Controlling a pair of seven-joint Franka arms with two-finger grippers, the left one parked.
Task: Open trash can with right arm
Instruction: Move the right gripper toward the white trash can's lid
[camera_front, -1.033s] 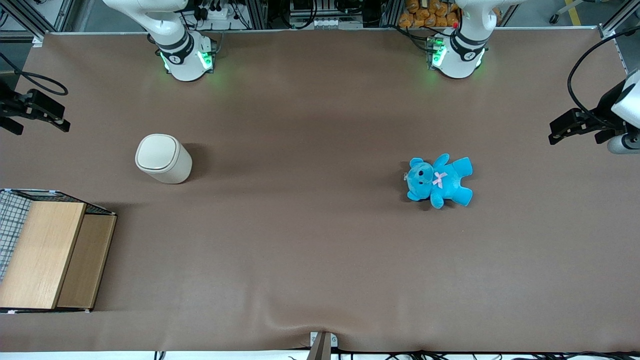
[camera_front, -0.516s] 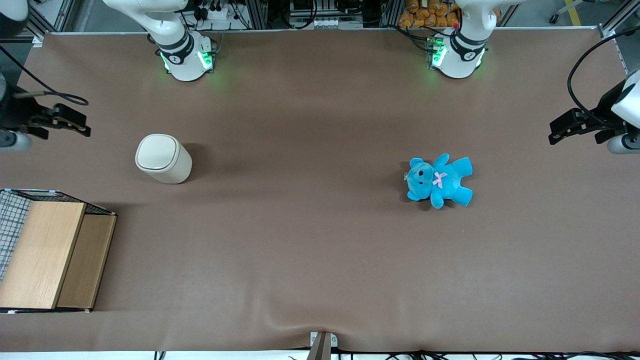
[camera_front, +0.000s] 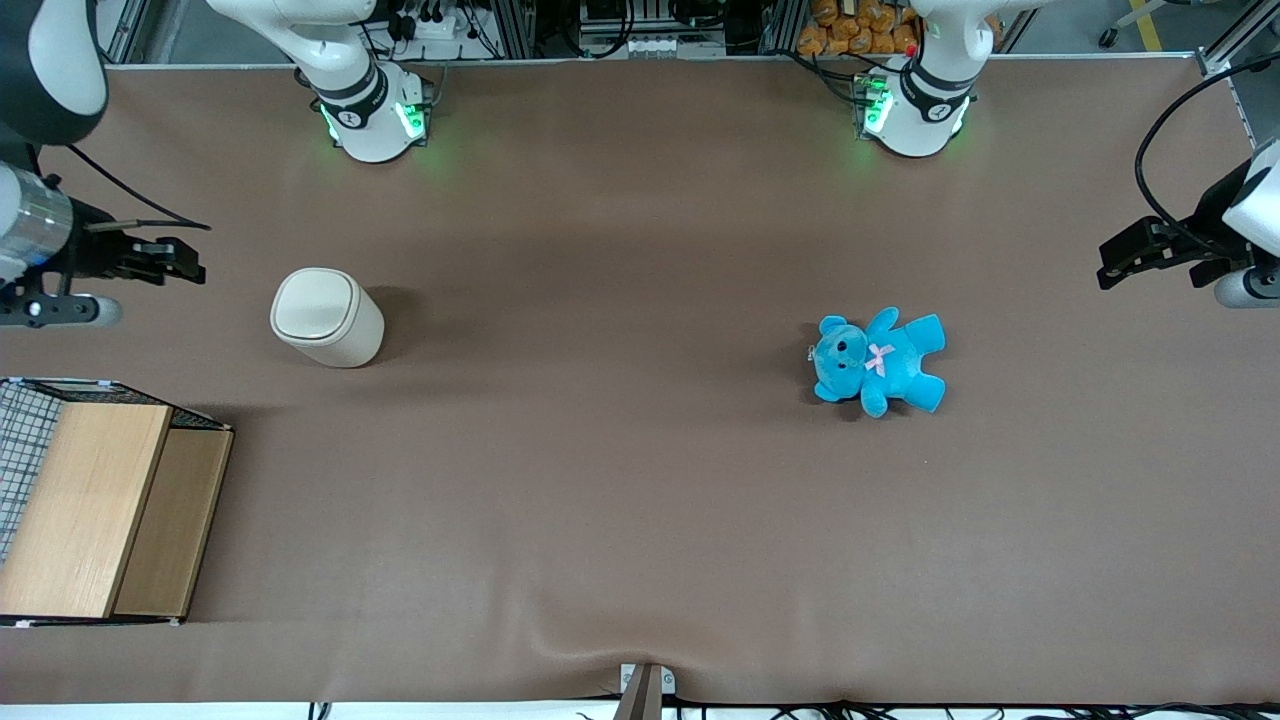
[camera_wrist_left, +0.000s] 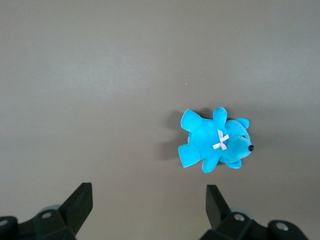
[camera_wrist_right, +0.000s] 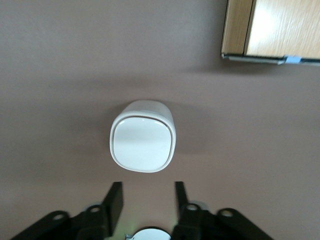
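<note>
The bin (camera_front: 326, 317) stands upright on the brown table (camera_front: 620, 500), lid closed, with bare cloth all round it. The gripper (camera_front: 190, 261) hangs above the table toward the working arm's end, near the bin but apart from it, fingers (camera_wrist_right: 114, 202) spread with a gap between them; nothing lies between it and the bin. The crate (camera_front: 100, 505) sits nearer the front camera than the bin, apart from it, with open table between them. The teddy (camera_front: 880, 360) lies well apart, toward the parked arm's end.
</note>
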